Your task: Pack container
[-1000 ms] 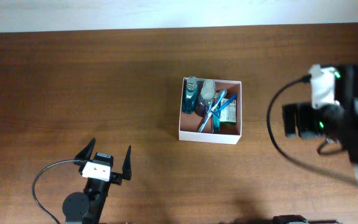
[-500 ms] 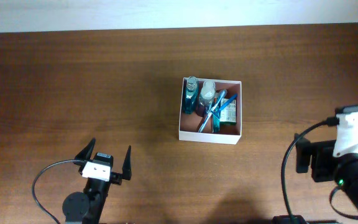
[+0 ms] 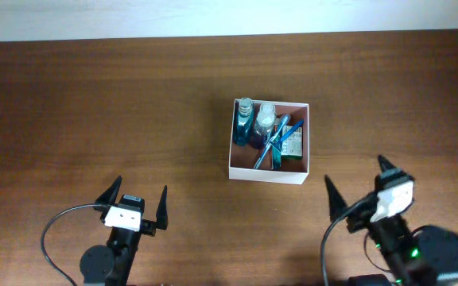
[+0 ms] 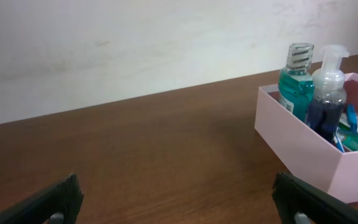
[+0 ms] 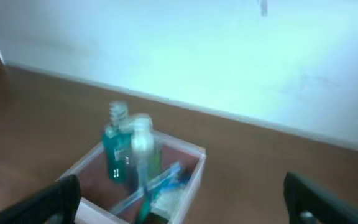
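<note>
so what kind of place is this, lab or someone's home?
Probably a robot test bench, not a home: a wooden table against a plain white wall, cabled arms with the left gripper and right gripper open, and one staged box of toiletries.

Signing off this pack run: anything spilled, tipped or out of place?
Nothing stands out. The container sits flat; teal bottle and pump bottle stand upright inside, toothbrush lying among the rest. Left gripper and right gripper are open, empty, apart from it.
</note>
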